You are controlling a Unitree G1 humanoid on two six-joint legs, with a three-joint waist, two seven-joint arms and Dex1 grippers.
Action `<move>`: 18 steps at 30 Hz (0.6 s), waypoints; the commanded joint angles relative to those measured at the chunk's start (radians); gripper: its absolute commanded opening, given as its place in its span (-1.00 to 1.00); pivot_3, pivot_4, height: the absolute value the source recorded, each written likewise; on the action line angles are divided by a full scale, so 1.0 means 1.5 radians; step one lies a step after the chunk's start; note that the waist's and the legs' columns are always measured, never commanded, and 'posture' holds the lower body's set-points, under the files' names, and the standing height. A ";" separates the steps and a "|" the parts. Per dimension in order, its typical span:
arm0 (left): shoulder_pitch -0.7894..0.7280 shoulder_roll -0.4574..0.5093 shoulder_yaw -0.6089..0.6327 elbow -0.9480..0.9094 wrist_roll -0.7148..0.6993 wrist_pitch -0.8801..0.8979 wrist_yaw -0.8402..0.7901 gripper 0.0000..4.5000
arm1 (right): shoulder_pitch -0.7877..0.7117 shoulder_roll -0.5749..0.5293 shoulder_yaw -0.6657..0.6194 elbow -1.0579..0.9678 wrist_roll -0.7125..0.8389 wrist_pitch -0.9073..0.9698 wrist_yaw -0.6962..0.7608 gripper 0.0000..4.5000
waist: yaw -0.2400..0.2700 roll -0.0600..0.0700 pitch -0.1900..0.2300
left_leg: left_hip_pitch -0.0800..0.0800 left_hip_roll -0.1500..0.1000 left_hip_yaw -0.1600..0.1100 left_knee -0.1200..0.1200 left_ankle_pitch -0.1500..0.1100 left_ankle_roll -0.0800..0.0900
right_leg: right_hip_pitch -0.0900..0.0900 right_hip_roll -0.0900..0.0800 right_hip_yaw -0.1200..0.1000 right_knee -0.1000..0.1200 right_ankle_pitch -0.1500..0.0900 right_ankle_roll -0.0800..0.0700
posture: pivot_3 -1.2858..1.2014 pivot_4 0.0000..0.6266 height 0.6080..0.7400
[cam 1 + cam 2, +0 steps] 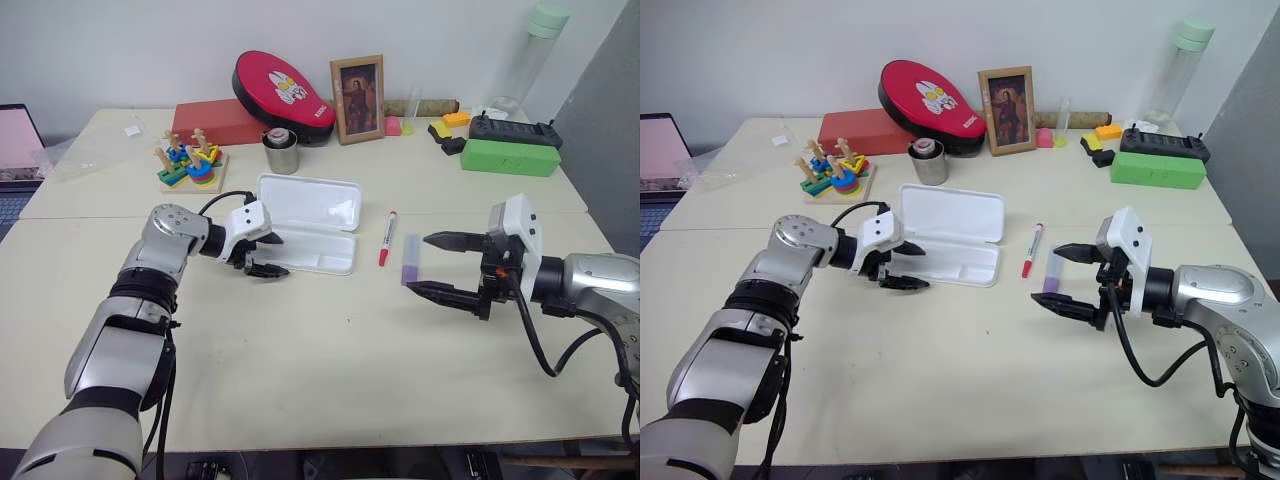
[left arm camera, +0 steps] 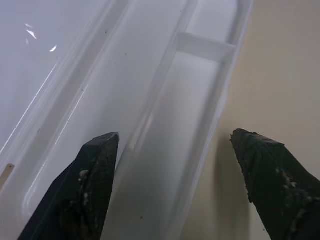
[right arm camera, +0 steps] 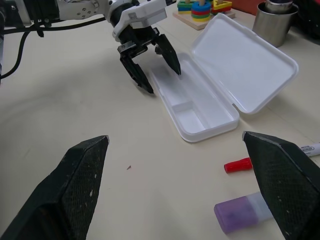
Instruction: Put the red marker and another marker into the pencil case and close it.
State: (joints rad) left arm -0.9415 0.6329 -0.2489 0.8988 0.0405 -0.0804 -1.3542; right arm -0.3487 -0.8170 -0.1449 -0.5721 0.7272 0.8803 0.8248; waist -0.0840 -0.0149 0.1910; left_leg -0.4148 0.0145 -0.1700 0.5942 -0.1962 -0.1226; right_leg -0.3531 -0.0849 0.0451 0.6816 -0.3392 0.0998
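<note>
I hold the left gripper [image 1: 268, 254], fingers spread, astride the near-left rim of the open pencil case [image 1: 310, 235], probably to steady it. My right gripper [image 1: 446, 266], fingers wide, flanks the purple marker [image 1: 410, 259]; the red marker [image 1: 387, 238] lies between marker and case. The left wrist view reveals the tray's empty compartments.

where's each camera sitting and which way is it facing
Left and right eye views: on the head, looking forward and down at the table; both arms show.
Left wrist view: on the left wrist, looking along the open left tool into the pencil case.
Right wrist view: on the right wrist, looking along the open right tool across the table; the left tool shows too.
Shared: the open pencil case shows in all views.
</note>
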 commanded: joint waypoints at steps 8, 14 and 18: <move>0.020 -0.003 0.004 -0.012 0.010 -0.008 0.000 -0.18 | -0.012 -0.007 -0.012 -0.016 0.011 -0.014 -0.010 1.00 | 0.000 0.000 0.000 | 0.001 0.000 0.000 0.000 0.000 0.000 | 0.000 0.000 0.000 0.000 0.000 0.000 | 0.03 -0.52 1.00; 0.073 -0.002 0.014 -0.121 -0.011 0.027 -0.015 -0.59 | -0.010 -0.007 -0.013 -0.019 0.013 -0.013 -0.013 1.00 | 0.000 0.000 0.000 | 0.001 0.000 -0.001 0.000 0.000 0.000 | 0.001 0.000 0.000 0.000 0.000 0.000 | 0.03 -0.52 1.00; 0.117 0.002 0.015 -0.214 -0.023 0.068 -0.016 -0.98 | -0.009 -0.006 -0.014 -0.020 0.016 -0.012 -0.015 1.00 | 0.000 0.000 0.000 | 0.000 0.000 -0.001 0.000 0.000 0.000 | 0.001 0.000 0.000 0.000 0.000 0.000 | 0.03 -0.52 1.00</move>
State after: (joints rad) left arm -0.7907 0.6304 -0.2210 0.6467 0.0151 -0.0092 -1.3649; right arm -0.3532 -0.8182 -0.1439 -0.5751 0.7302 0.8782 0.8050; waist -0.0837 -0.0144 0.1904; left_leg -0.4143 0.0144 -0.1709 0.5944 -0.1959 -0.1222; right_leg -0.3521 -0.0849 0.0446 0.6818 -0.3391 0.0999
